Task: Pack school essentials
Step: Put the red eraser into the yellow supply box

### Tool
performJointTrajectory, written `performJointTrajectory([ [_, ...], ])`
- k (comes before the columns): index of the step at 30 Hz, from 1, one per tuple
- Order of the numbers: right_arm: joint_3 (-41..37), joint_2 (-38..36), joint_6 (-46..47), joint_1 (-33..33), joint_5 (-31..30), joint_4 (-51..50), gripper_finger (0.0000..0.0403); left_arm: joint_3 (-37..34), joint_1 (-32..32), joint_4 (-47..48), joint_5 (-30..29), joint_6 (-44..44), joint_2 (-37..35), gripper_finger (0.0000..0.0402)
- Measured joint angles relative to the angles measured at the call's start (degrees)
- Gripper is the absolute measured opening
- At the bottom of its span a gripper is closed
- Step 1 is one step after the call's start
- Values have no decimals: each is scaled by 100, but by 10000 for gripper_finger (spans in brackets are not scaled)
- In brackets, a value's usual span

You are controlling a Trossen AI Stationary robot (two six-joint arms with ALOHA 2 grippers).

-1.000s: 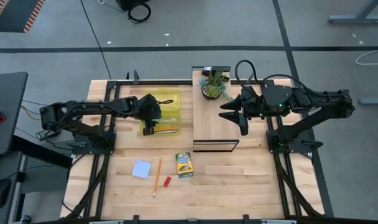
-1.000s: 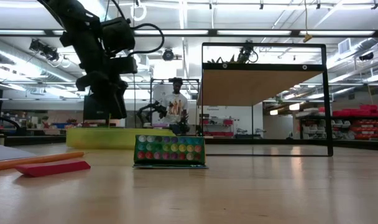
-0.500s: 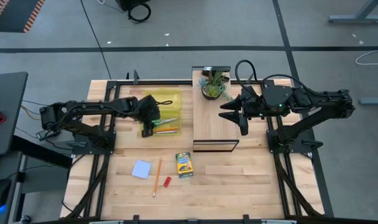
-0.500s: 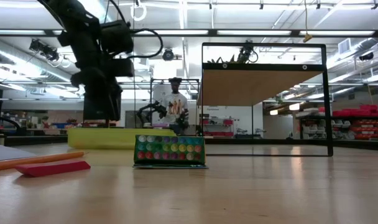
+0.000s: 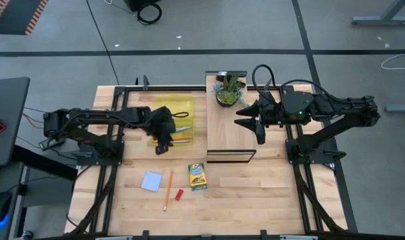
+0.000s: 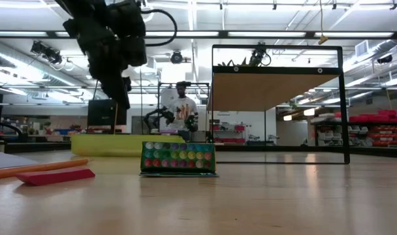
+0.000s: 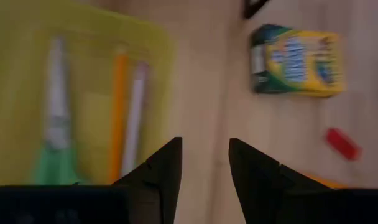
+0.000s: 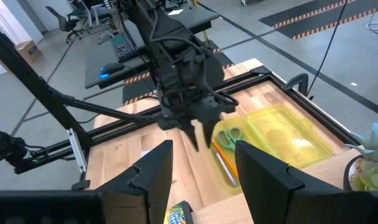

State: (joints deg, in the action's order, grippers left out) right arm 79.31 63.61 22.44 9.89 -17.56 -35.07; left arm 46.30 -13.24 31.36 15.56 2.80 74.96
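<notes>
Over the yellow tray's (image 5: 176, 109) near edge, left gripper (image 5: 160, 146) hovers empty—fingers parted—above bare table (image 5: 256, 187).

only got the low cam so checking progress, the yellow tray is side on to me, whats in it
Observer: Green-handled scissors and an orange pencil lie in the yellow tray.
Operator: is the left gripper holding anything
Observer: No. The left gripper is open and empty, over the table at the tray's near edge.
Operator: and the right one
Observer: The right gripper waits open above the wooden board, beside the potted plant.
</notes>
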Motion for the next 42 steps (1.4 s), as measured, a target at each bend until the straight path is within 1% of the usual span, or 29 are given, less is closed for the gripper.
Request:
performJointTrajectory([
  [3,0,0,-14,0,-2,-1,180,-2,253,59,155,317,0,134],
  [9,-2,0,-15,0,-2,-7,180,-2,913,157,164,743,0,140],
  [17,0,0,-97,0,-2,-7,180,-2,1778,154,-72,1156,2,147],
  [20,-2,0,-103,0,-2,-7,180,-4,2051,152,-272,1356,4,143],
  [24,-1,0,-86,0,-2,-10,180,-7,2324,151,-648,1951,4,138],
  [27,-1,0,-8,0,-63,-44,180,-9,2578,147,-1159,2453,4,139],
  [30,-1,0,24,-1,-205,-126,180,-9,2818,142,-1741,3163,4,139],
  [32,-1,0,34,-2,-212,-136,180,-9,2968,141,-1964,3665,4,136],
  [35,-1,0,124,0,-212,-136,180,-9,3219,156,-1988,4102,4,128],
  [39,-1,0,210,0,-214,-136,180,-9,3554,476,-2043,4158,6,120],
  [42,-1,0,275,0,-220,-133,180,-9,3688,861,-2070,4147,9,128],
])
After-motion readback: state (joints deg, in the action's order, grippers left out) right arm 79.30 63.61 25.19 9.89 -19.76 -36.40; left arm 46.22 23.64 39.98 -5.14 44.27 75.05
